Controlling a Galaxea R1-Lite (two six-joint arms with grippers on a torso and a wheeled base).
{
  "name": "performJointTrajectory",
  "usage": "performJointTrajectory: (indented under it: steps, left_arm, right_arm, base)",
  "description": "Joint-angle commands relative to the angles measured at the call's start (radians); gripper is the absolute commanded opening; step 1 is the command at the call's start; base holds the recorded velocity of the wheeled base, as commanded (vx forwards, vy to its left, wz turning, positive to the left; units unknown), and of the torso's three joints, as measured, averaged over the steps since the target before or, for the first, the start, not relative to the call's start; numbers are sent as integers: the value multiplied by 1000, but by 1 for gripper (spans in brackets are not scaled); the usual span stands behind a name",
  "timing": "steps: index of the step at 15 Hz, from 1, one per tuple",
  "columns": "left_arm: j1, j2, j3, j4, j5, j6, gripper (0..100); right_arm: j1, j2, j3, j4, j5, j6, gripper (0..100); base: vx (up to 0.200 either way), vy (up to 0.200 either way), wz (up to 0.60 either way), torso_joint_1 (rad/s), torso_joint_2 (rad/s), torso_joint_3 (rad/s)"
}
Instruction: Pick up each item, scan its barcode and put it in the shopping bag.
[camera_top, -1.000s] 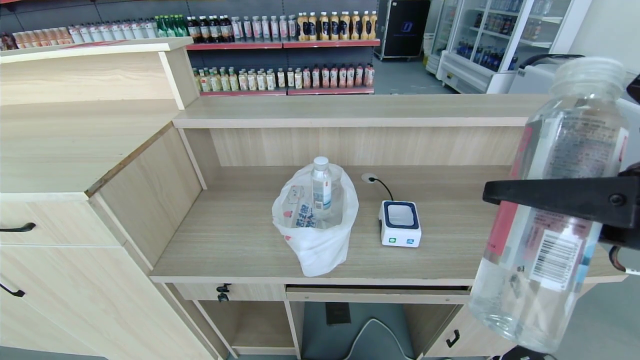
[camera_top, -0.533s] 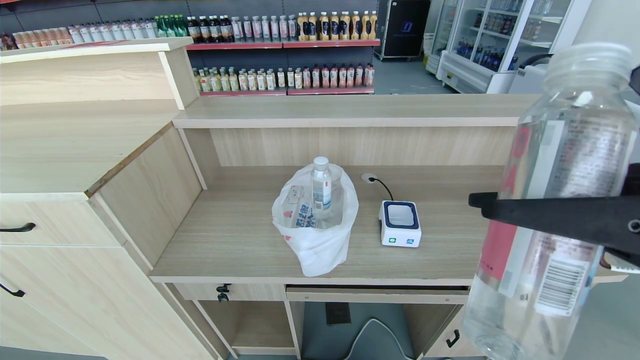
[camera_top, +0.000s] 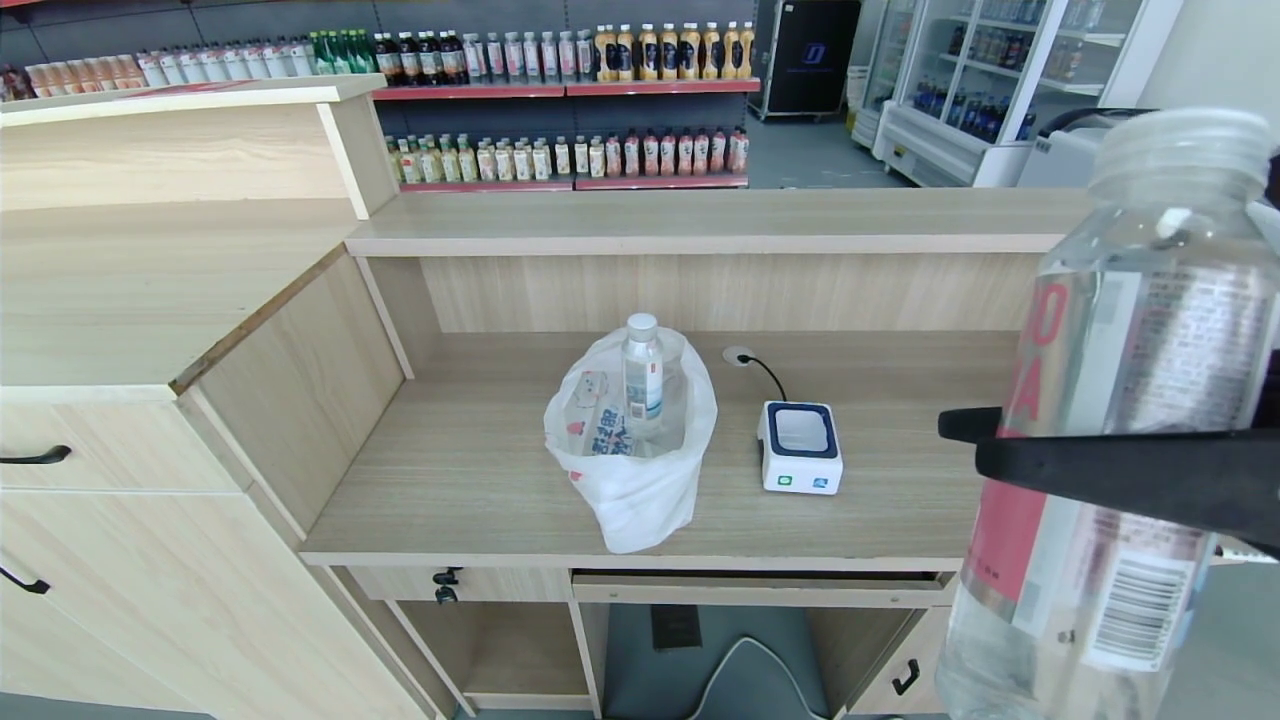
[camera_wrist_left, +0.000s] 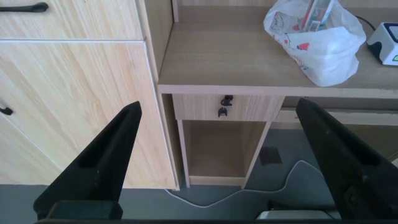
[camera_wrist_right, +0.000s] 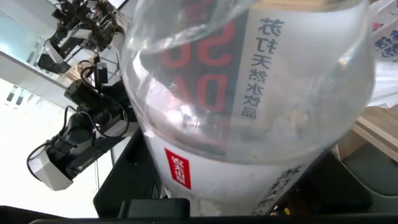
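Observation:
A large clear water bottle (camera_top: 1130, 360) with a red-and-white label and a barcode low on its side hangs close to the head camera at the right, nearly upright. My right gripper (camera_top: 1100, 465) is shut on it, one black finger lying across its front. The same bottle (camera_wrist_right: 249, 106) looms in the right wrist view. On the wooden counter (camera_top: 480, 480) stands the white shopping bag (camera_top: 630, 470), with a smaller bottle (camera_top: 642, 380) and a packet inside. The white scanner (camera_top: 800, 447) sits right of the bag. My left gripper (camera_wrist_left: 217, 162) hangs open, low beside the cabinets.
A raised shelf runs behind the counter and a taller cabinet (camera_top: 130, 290) walls its left side. Below the counter a shallow drawer (camera_top: 760, 588) stands slightly ajar. The scanner's cable runs back to a hole in the counter (camera_top: 740, 354). Drink shelves line the far wall.
The held bottle has come nearer the head camera and stands more upright. The gripper finger across it has sunk lower in the view. Bag, scanner and left arm are unchanged.

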Motion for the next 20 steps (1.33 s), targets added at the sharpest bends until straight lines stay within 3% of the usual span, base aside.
performJointTrajectory:
  steps: [1,16,18,20]
  left_arm:
    - [0,0,0,0,0,0,100]
    - [0,0,0,0,0,0,100]
    - [0,0,0,0,0,0,100]
    - [0,0,0,0,0,0,100]
  right_arm:
    - [-3,-8,-1,-3,4,-1,0]
    - [-21,-28,37,-6,29,-35,0]
    - [-104,23,14,-15,17,-189,0]
    - [-323,118,19,-73,-9,-593,0]
  base:
    - [0,0,0,0,0,0]
    - [0,0,0,0,0,0]
    - [0,0,0,0,0,0]
    - [0,0,0,0,0,0]
